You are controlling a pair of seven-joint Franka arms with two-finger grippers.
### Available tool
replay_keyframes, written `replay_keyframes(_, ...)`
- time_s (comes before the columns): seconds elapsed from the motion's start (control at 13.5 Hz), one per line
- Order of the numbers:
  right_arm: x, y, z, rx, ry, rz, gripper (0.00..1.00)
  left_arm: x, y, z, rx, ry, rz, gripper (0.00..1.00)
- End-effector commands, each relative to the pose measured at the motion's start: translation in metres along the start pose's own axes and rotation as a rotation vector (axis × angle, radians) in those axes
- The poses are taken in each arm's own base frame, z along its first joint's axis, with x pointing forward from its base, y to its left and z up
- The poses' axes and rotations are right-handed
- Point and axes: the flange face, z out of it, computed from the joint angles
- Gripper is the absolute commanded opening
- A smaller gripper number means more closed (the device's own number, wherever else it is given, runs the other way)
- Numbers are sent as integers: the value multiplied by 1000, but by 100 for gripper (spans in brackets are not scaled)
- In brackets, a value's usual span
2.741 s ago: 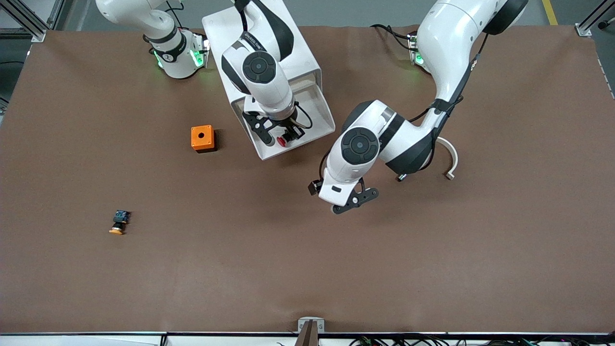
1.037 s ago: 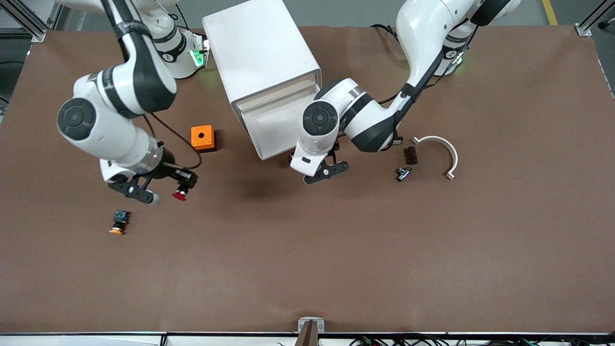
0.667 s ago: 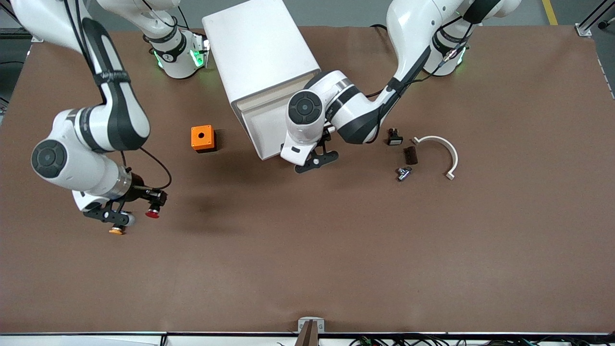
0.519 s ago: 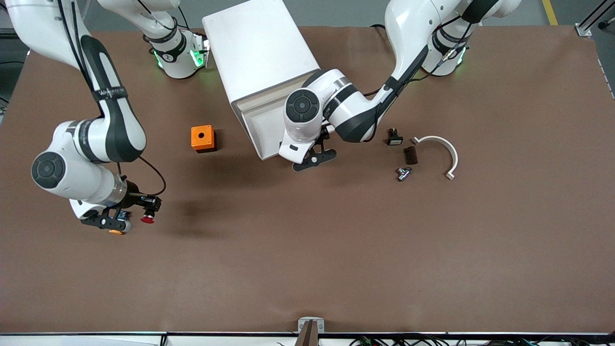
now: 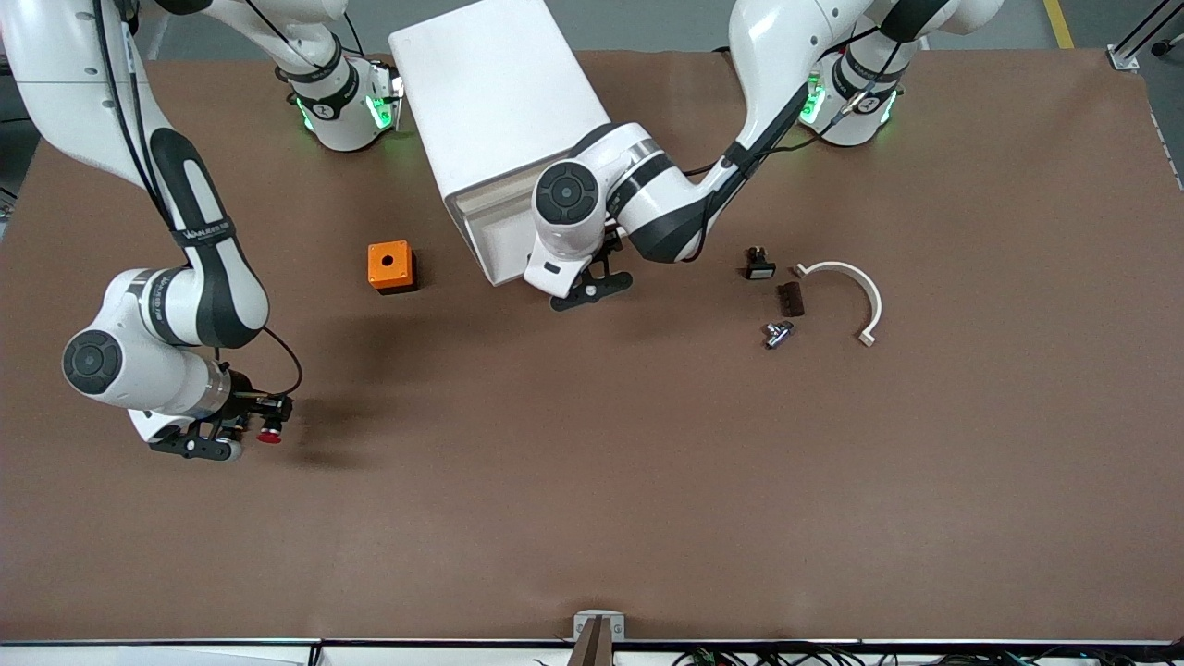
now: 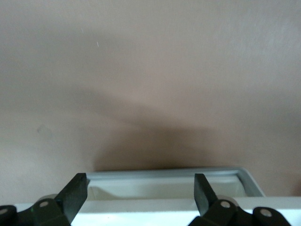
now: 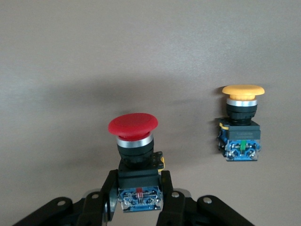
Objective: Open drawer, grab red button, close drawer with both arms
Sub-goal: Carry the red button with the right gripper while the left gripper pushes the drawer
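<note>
My right gripper (image 5: 242,435) is shut on the black-and-blue body of the red-capped button (image 5: 269,433), low over the table toward the right arm's end. In the right wrist view the button (image 7: 133,127) stands cap up between the fingers of the gripper (image 7: 137,194). The orange-capped button (image 7: 242,120) stands beside it; in the front view my right hand hides it. The white cabinet (image 5: 499,92) has its drawer (image 5: 488,231) still most of the way out. My left gripper (image 5: 592,287) is open at the drawer's front, and the drawer's rim (image 6: 164,175) lies between the fingers of the gripper (image 6: 140,186).
An orange box with a hole (image 5: 389,266) sits beside the cabinet. A white curved piece (image 5: 865,291), two small dark parts (image 5: 758,264) (image 5: 789,298) and a metal piece (image 5: 777,333) lie toward the left arm's end.
My right gripper carried the red button from over the open drawer down to beside the orange-capped button. My left gripper moved to the drawer's front and the drawer slid a little way in.
</note>
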Motion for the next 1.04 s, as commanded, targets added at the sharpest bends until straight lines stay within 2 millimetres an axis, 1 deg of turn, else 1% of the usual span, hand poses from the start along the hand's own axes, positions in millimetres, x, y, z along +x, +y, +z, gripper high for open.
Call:
replay_keyframes(0.0,10,7,20,-4,11,-21,2,-19,-1,5,-1,-50,-30,100)
replay_keyframes(0.15,19,18,26,-8,15,-15,3,-24,1,7,-13,-106,-93,100)
replay_keyframes(0.22,22,20,32,-8,14,-14,7,-27,1,9,-15,-129,-112,100)
replay_keyframes(0.37,26,21,36,-8,12,-17,27,-33,2,12,-25,-196,-146,100)
replay_keyframes(0.44,25,20,37,-7,10,-16,39,-33,2,12,-31,-221,-158,100)
replay_keyframes(0.52,25,20,37,-7,10,-13,57,-34,1,15,-31,-241,-170,100)
replay_keyframes(0.59,26,21,36,-6,12,-13,68,-36,2,15,-37,-261,-178,100)
replay_keyframes(0.67,26,21,36,-6,12,-14,84,-37,3,16,-41,-284,-189,100)
replay_keyframes(0.74,27,21,31,-6,21,-14,99,-39,3,19,-42,-310,-201,100)
replay_keyframes(0.89,30,18,20,-5,36,-19,100,-40,1,24,-43,-353,-221,100)
replay_keyframes(0.96,31,15,5,-5,53,-15,100,-40,1,25,-44,-362,-225,100)
